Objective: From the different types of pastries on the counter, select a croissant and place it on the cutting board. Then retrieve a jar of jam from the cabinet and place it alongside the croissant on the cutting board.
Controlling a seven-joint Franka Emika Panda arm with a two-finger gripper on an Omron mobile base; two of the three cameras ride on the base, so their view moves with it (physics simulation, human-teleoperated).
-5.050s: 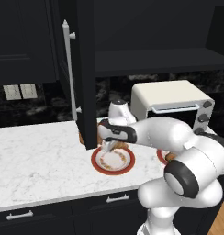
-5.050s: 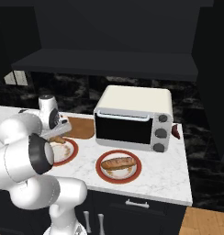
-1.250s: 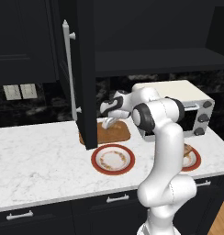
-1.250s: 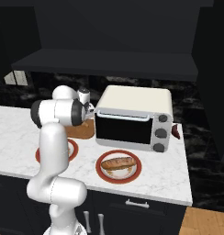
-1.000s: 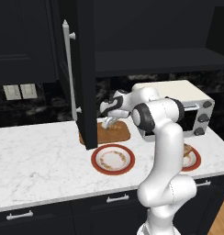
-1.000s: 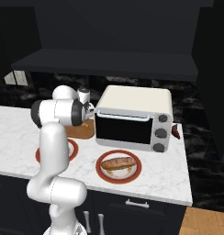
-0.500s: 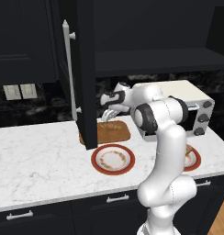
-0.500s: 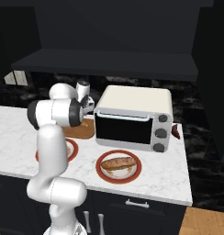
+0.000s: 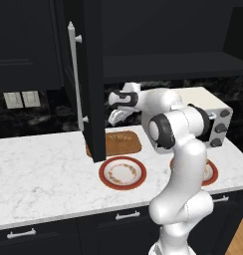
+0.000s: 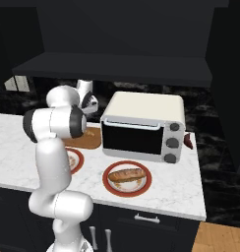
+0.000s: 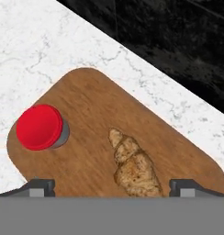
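In the hand view the brown cutting board (image 11: 91, 105) lies on the white counter (image 11: 36, 41). The croissant (image 11: 134, 166) rests on the board near its middle. The jar of jam (image 11: 40, 128) stands upright on the same board beside it, red lid toward the camera. My gripper (image 11: 113, 187) hangs above the board, open, with nothing between its fingertips (image 11: 40, 186). From the left base view the gripper (image 9: 115, 117) hovers over the cutting board (image 9: 124, 143), next to the open cabinet door (image 9: 92, 79). The oblong pastry (image 10: 125, 174) lies on a plate.
A toaster oven (image 10: 141, 129) stands right of the board. An empty red-rimmed plate (image 9: 122, 173) sits in front of the board. A dark red object (image 10: 187, 141) is beside the oven. The open door's silver handle (image 9: 73, 74) juts out left of the hand.
The hand has lifted up off the cutting board and its jaws have spread wider. Five seconds ago the arm was bent low over the plate and board.
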